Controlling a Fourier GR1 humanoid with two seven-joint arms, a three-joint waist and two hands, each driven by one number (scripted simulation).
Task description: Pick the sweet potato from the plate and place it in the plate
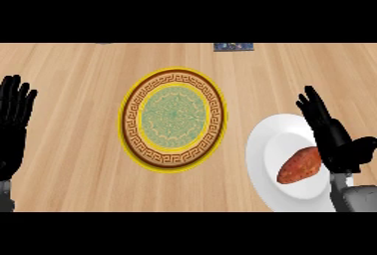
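Observation:
An orange-brown sweet potato (299,167) lies on a plain white plate (267,149) at the right of the wooden counter. My right hand (333,135) hovers over that plate's right side, fingers straight and pointing away, just right of the sweet potato and holding nothing. In the middle of the counter sits a yellow-rimmed plate (174,119) with a brown key pattern and a green centre; nothing lies on it. My left hand (13,124) rests open at the left edge, fingers up.
A small dark object (234,47) shows at the far edge of the counter, top centre. Bare wooden counter (81,164) lies between the left hand and the patterned plate.

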